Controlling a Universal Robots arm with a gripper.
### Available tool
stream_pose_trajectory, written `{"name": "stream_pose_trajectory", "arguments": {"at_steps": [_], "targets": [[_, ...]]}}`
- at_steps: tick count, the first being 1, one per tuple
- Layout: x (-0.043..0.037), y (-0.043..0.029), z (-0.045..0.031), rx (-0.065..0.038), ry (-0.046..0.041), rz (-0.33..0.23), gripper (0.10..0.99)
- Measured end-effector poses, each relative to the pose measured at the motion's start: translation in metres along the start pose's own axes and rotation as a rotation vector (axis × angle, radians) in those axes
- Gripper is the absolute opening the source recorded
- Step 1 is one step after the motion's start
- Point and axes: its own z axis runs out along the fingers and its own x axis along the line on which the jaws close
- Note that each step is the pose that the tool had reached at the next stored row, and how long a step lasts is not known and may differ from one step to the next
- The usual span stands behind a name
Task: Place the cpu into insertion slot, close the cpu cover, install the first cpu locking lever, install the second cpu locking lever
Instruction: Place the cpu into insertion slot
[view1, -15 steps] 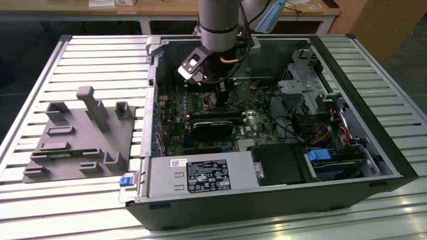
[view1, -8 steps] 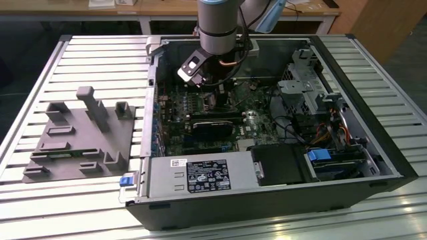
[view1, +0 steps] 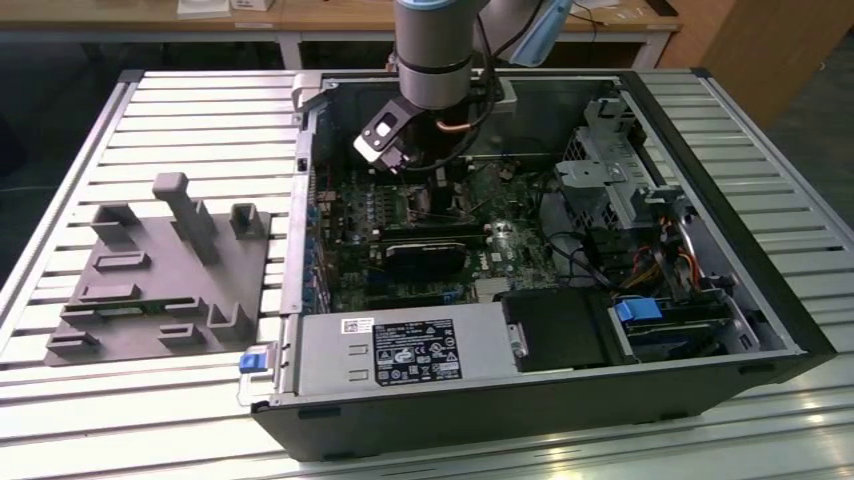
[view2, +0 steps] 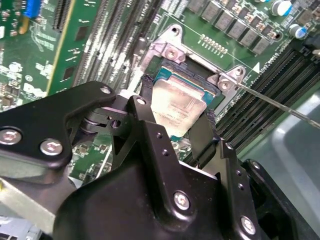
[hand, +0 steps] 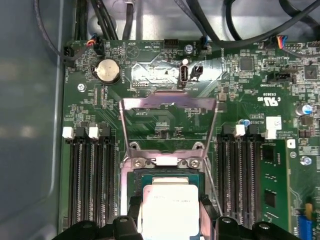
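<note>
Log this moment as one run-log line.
pincer: shut on cpu | cpu: at insertion slot, seating unclear | cpu cover: swung open

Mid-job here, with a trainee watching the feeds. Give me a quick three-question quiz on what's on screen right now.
1. True or false: the cpu cover stands hinged open, clear of the insertion slot.
2. What sits between the fingers of the gripper? A) the cpu B) a memory stick C) a coin battery
3. In the exterior view, on which side of the computer case does the grey fixture block lie?
Key: 1 true; 2 A; 3 the exterior view's left.
</note>
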Motion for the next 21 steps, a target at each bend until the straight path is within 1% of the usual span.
{"name": "stream_pose_trajectory", "arguments": {"at_steps": [2, 6, 12, 21], "targets": [[0.0018, -0.0002, 0.0017, 0.0, 0.0, 0.002, 0.537], [0.0021, -0.0004, 0.0047, 0.0, -0.0006, 0.004, 0.537], [0.0017, -0.0009, 0.005, 0.0, -0.0006, 0.005, 0.537], [0.0016, -0.0014, 0.0076, 0.0, -0.0008, 0.005, 0.537]]}}
